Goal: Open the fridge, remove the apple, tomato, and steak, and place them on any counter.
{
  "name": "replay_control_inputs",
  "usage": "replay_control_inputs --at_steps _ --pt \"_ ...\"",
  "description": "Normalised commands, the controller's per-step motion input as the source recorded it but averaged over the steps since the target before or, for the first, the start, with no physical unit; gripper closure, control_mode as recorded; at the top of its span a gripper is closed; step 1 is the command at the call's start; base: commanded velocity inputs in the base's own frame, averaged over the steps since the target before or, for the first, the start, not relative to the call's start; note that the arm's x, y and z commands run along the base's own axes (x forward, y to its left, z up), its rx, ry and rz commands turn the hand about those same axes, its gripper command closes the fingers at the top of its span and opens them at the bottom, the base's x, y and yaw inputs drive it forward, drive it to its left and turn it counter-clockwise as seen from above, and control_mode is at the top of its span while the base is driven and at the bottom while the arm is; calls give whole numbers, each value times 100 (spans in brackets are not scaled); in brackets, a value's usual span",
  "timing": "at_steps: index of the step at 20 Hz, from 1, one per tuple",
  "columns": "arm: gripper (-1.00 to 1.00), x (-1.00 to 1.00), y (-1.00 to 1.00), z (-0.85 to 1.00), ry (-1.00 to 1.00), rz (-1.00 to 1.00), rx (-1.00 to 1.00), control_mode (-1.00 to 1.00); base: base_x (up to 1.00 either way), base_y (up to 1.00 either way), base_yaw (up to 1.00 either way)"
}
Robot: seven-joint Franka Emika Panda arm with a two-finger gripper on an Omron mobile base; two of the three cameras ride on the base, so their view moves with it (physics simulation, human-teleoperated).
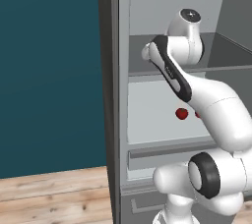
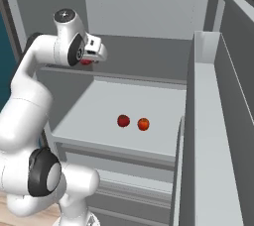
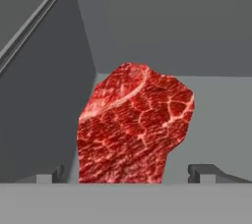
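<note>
the hand view looks straight at the steak [image 3: 135, 125], a flat, ragged-edged slab of red marbled with pale veins, lying on a smooth grey shelf in the back left corner of the fridge [image 3: 162, 26]; the gripper [image 3: 127, 175] stands wide, one dark fingertip [image 3: 49, 176] to each side of the meat, neither touching it. the right base view gives what that close look leaves out: the white, glossy arm reaching onto the upper shelf, the gripper [image 2: 93, 55] low over a small sliver of red that is the steak [image 2: 86, 62], and the fridge [image 2: 149, 17] standing open, its door swung out at the right. on the pale shelf below lie two small round balls, well apart from the steak, a darker red one [image 2: 123, 120] just beside a more orange one [image 2: 143, 124]. the left base view shows the arm's rounded links in front of the upper shelf, one red ball [image 1: 181, 113] below, a teal wall [image 1: 49, 70] and a strip of wood-plank floor [image 1: 49, 191].
</note>
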Motion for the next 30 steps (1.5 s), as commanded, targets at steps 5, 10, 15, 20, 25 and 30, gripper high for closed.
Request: replay_control_inputs --at_steps 5,10,15,20,25,30 --pt "-100 13 0 -26 0 -4 0 -100 0 0 0" --pt "-100 26 0 -24 0 -3 0 -100 0 0 0" --pt "100 18 0 -42 0 -2 0 -100 0 0 0" --pt "100 8 2 -56 3 0 0 -100 0 0 0" --pt "100 0 0 -13 2 0 0 -100 0 0 0" --pt "100 -42 0 -2 0 7 -2 -100 0 0 0"
